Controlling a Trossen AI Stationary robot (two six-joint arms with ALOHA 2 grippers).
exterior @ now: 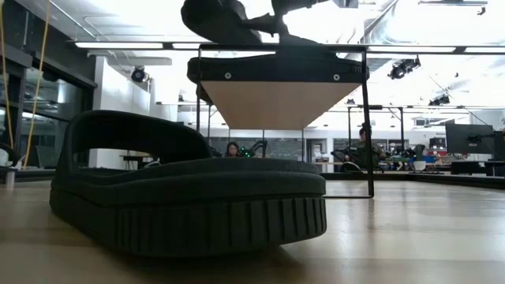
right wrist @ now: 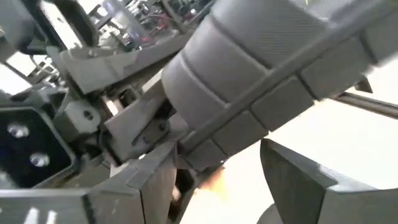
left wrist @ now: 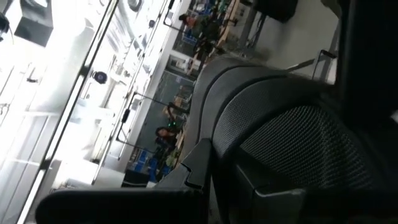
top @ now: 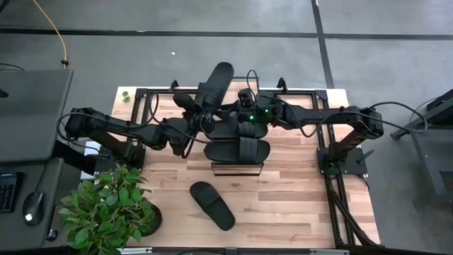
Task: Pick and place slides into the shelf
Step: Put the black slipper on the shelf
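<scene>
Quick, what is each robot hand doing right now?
Left hand: closed on a black sandal.
Right hand: open, over the shelf.

Open workshop, brightly lit

Grey floor (top: 212, 21) crossed by dark lines surrounds the wood tabletop (top: 297, 184); a potted plant (top: 110, 209) stands at one corner, a desk (top: 32, 106) with keyboard (top: 7, 191) and mouse (top: 32, 207) alongside. Strip lights (exterior: 134, 45) overhead; people (exterior: 233, 149) sit at distant benches.

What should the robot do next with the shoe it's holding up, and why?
Probably lower it onto the shelf. The left gripper is shut on the raised slide, above two slides already on the shelf, while the right gripper is beside it. One slide on the table waits.
</scene>
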